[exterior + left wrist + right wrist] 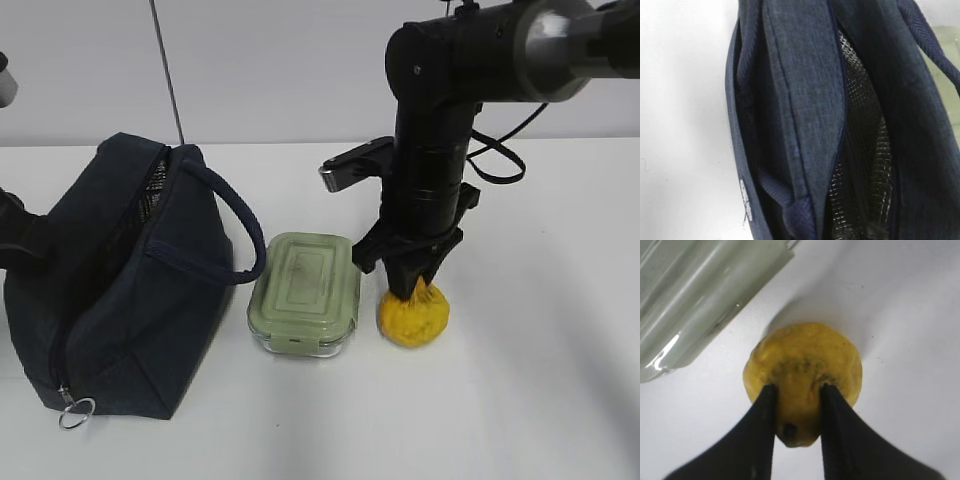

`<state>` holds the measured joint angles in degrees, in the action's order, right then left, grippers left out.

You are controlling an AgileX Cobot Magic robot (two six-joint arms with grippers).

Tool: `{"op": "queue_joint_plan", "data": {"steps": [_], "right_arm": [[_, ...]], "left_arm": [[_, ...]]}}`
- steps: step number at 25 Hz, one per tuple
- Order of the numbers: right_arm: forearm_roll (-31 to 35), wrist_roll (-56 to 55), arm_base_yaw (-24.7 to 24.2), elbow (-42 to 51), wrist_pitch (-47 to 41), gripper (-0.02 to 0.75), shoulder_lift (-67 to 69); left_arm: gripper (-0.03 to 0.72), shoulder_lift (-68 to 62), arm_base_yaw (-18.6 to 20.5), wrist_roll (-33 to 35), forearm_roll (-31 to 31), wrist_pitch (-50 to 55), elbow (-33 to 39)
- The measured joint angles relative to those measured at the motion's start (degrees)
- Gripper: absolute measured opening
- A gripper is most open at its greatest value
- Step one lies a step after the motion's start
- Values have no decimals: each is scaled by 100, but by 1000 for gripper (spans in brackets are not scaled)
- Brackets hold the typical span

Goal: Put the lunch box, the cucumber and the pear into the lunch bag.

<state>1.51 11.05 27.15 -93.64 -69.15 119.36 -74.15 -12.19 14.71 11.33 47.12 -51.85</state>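
On the white counter (540, 400) the exterior view shows three loose things: one lunch bag (120, 290), one lunch box (305, 292) and one pear (413, 315). No cucumber can be seen in any view.

The lunch bag fills the left of the frame, lying with its zip parted along the top; one loop handle (235, 225) arches toward the lunch box, and one metal ring pull (76, 411) hangs at the lower left corner. The left wrist view looks straight down on the bag, where the parted zip shows a dark mesh-like lining (860, 165).

The lunch box sits at the centre of the frame, just right of the bag, its sage-green lid on. The pear rests on the counter just right of the box, close but not clearly touching it.

The right arm comes down from the upper right, and the right tool (409, 285) sits on top of the pear. In the right wrist view its two black fingers (757, 440) stand narrow and pinch the pear's neck (797, 415) between them, with the box's glass wall (695, 305) in the upper left.

Only a dark part of the left tool (15, 235) appears at the left edge, behind the bag.
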Motion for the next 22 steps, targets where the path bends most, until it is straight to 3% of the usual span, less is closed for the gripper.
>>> {"op": "queue_joint_plan", "data": {"steps": [3,15,17,22], "right_arm": [[-83,0,0,-130,-36,164,0],[13,-39,0,-1138,-87,148,-338],[344,12,0,-1301,-113,147,-338],[1896,731,253,-1928,-149,146,-338]], "left_arm": [[-15,0,0,0,-5,0,0],[-15,0,0,0,-11,0,0],[-15,0,0,0,-11,0,0],[-15,0,0,0,-12,0,0]]}}
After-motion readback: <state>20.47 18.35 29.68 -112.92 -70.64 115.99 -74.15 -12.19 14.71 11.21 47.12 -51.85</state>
